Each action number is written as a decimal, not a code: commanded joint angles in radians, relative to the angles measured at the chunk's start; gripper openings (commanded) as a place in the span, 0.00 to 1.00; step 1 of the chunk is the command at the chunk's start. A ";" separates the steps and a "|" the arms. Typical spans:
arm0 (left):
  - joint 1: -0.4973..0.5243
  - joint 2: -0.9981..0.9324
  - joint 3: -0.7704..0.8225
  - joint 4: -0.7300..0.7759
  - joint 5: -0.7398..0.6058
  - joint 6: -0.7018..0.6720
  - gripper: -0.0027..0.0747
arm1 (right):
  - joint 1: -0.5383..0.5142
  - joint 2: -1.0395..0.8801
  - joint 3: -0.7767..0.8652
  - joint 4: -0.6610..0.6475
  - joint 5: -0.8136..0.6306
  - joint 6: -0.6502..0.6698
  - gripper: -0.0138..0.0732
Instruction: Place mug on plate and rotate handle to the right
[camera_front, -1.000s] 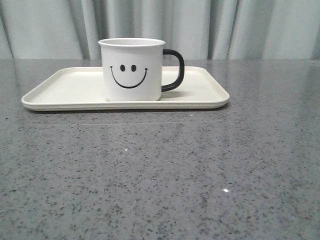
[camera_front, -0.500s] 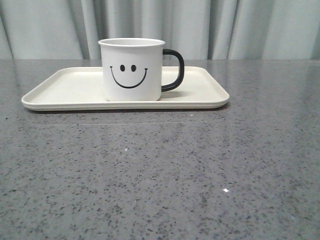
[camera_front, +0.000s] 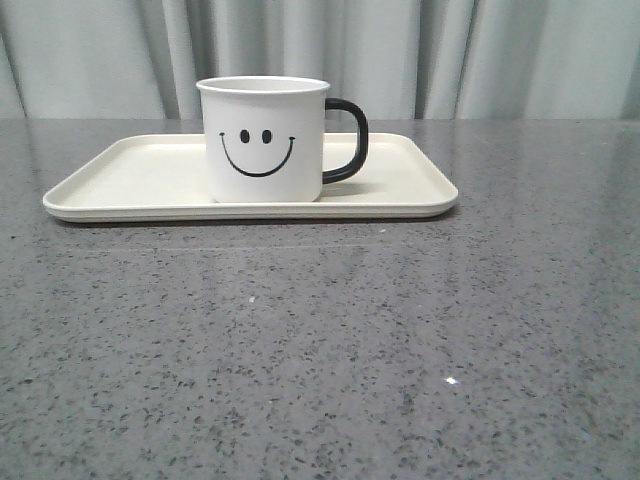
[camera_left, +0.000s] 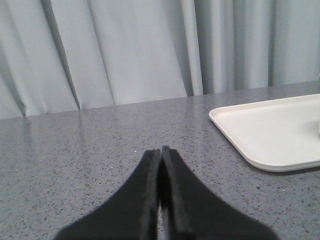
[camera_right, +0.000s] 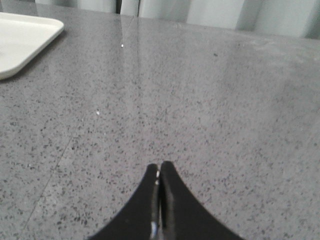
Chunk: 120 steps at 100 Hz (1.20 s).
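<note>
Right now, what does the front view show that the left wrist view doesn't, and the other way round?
Only the front view shows the mug standing on the plate, its handle pointing right. Only the left wrist view shows the left hand, shut and empty, over bare table. Both show the plate, the grey table and the curtain.

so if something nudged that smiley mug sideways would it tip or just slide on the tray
Probably slide: the mug looks about as wide as it is tall and stands flat on the tray, whose surface looks smooth. A push high near the rim could rock it. The handle sticks out to the right, so a knock there would likely spin it.
</note>
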 joint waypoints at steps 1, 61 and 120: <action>0.003 -0.030 0.010 -0.007 -0.075 -0.008 0.01 | 0.000 -0.020 -0.001 -0.012 -0.112 0.025 0.08; 0.003 -0.030 0.010 -0.007 -0.075 -0.008 0.01 | 0.000 -0.020 0.042 -0.014 -0.145 0.043 0.08; 0.003 -0.030 0.010 -0.007 -0.075 -0.008 0.01 | 0.000 -0.020 0.042 -0.014 -0.130 0.043 0.08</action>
